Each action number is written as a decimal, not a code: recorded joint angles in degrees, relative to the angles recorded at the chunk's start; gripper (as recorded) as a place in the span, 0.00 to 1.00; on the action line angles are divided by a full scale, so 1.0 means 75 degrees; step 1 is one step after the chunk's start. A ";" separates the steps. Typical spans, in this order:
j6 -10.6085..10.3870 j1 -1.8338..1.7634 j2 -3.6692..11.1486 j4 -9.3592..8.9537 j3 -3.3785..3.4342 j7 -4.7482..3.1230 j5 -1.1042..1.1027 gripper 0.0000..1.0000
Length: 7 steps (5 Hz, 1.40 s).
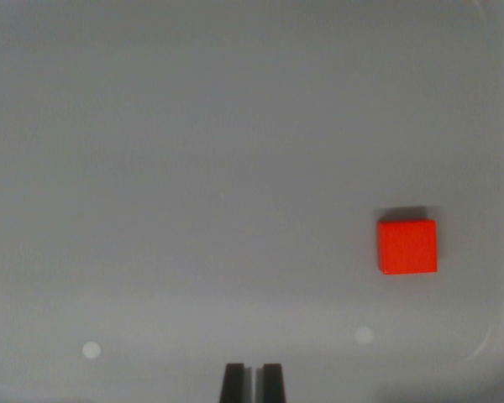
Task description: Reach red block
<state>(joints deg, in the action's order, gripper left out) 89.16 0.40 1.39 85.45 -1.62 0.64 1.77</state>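
Pincer [252, 382] tips peek in at the bottom edge, nearly together with only a thin gap, clenched on nothing. Block [407, 246] lies well off to its right and slightly ahead (flat on the tray [151, 168]). Descending straight would miss it entirely.

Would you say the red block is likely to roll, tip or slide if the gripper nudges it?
The red block shows a flat square face with straight edges, so it probably will not roll. It looks low, casting only a thin shadow, so tipping seems unlikely. On the smooth grey tray it would likely slide. The gripper is well off to the block's left.
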 joint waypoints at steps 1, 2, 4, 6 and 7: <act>-0.0180 0.0027 0.0056 -0.0117 -0.0021 -0.0014 -0.0019 0.00; -0.0180 0.0027 0.0056 -0.0117 -0.0021 -0.0014 -0.0019 0.00; -0.0400 0.0059 0.0124 -0.0261 -0.0046 -0.0031 -0.0043 0.00; -0.0651 0.0096 0.0201 -0.0424 -0.0075 -0.0050 -0.0069 0.00; -0.0928 0.0137 0.0287 -0.0605 -0.0106 -0.0072 -0.0099 0.00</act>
<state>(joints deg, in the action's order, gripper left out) 82.20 1.43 3.54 80.91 -2.41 0.10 1.03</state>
